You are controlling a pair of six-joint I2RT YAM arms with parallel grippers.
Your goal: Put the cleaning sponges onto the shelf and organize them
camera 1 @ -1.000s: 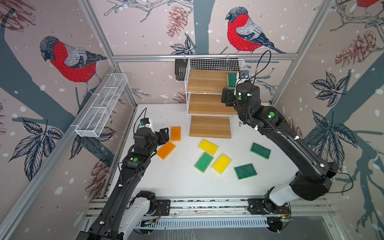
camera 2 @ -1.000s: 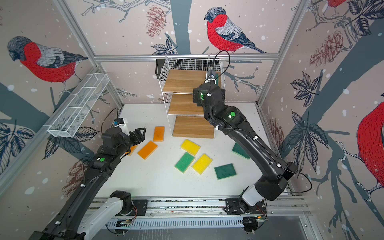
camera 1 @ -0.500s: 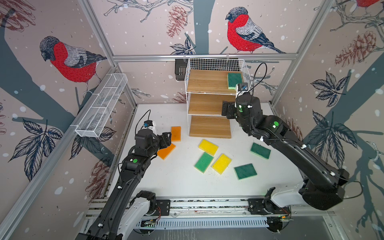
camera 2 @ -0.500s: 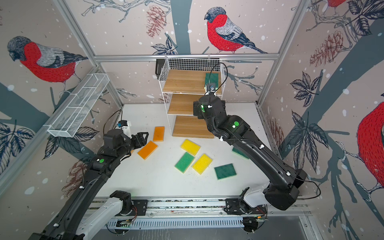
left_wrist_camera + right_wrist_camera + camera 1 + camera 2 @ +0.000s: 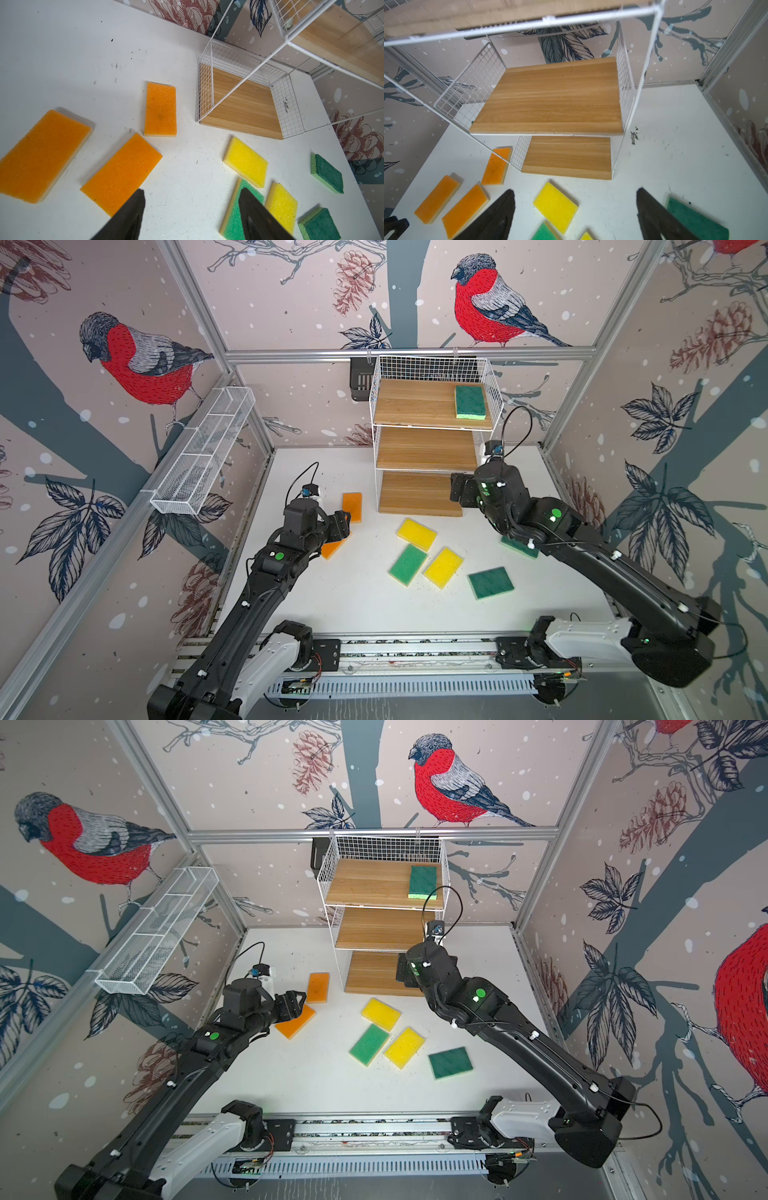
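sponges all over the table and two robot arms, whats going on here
Sponges are being put onto the shelf. One green sponge lies on the top board, at its right end; the two lower boards are bare. Eight more lie flat on the table: three orange, two yellow, three green. Nothing is held right now. The left pincer hovers open close to an orange sponge. The right pincer is open and empty in front of the shelf's lower boards.

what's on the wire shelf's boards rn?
One green rectangular foam sponge lies at the right end of the white wire-grid shelf's top board. The middle board and bottom board look bare; boards above cover their rear edges in both top views, though wrist views show those bare.
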